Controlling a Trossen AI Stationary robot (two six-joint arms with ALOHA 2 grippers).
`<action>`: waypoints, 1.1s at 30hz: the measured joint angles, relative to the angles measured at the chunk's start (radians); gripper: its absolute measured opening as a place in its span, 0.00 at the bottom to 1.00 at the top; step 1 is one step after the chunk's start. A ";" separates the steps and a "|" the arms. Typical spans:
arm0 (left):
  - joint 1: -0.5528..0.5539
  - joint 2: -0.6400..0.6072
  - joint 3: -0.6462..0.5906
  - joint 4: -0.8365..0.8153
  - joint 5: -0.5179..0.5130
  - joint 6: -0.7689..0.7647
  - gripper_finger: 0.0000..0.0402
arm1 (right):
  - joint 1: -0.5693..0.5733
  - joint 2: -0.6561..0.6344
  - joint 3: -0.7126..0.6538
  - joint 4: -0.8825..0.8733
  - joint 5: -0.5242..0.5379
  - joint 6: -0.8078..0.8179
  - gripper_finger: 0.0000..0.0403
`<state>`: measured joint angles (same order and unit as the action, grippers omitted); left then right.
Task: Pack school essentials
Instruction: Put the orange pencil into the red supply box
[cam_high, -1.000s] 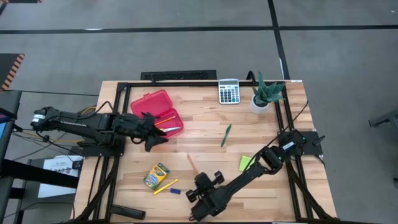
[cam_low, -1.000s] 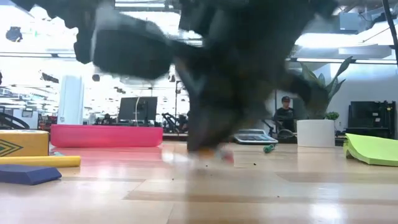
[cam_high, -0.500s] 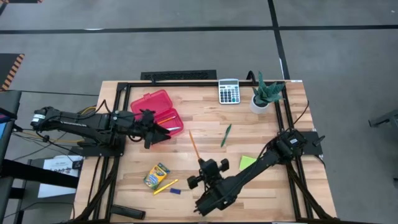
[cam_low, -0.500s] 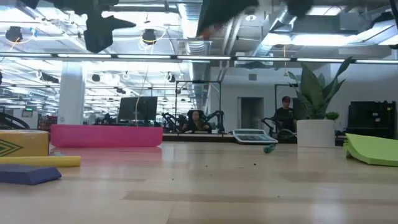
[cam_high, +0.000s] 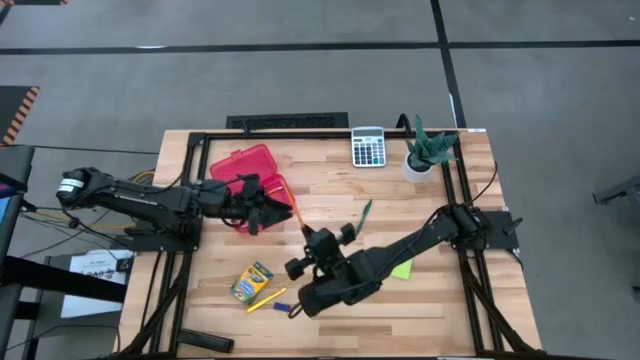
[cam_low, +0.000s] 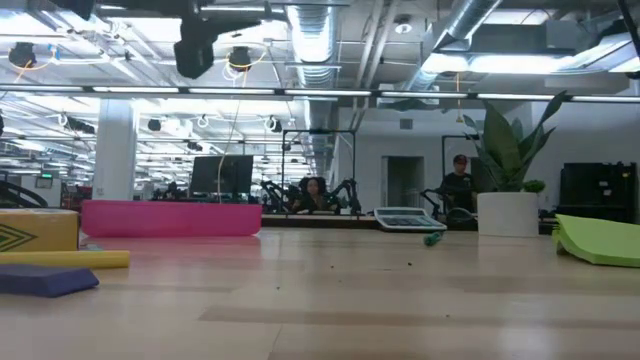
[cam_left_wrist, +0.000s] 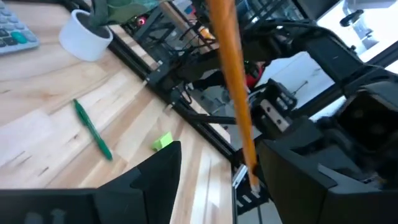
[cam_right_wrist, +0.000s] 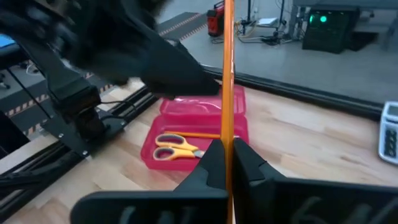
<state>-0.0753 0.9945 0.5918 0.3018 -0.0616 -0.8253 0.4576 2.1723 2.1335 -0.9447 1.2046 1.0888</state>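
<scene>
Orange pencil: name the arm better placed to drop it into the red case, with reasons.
Right. The right pincer is shut on the orange pencil, raised beside the red case. The left pincer hovers open at the case's edge, holding nothing.

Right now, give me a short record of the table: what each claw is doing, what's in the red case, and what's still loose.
right claw: shut on the orange pencil, held in the air near the red case
left claw: at the case's near edge, beside the raised pencil; part open
in the case: yellow-handled scissors, another orange pencil
loose on table: green pen, lime sticky-note pad, crayon box, yellow marker, blue eraser
not for packing: calculator, potted plant
</scene>
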 joint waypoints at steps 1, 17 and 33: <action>0.000 0.013 -0.001 0.027 0.000 0.001 0.53 | -0.005 0.000 0.000 0.016 -0.005 -0.019 0.01; 0.000 0.056 -0.001 0.139 0.002 0.001 0.32 | -0.036 -0.001 0.000 0.050 -0.029 -0.070 0.03; 0.006 0.045 -0.001 0.119 -0.002 0.020 0.03 | -0.028 -0.006 0.000 0.006 -0.043 -0.069 0.12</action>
<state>-0.0697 1.0399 0.5910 0.4209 -0.0636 -0.8056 0.4296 2.1658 2.1338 -0.9385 1.1617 1.0195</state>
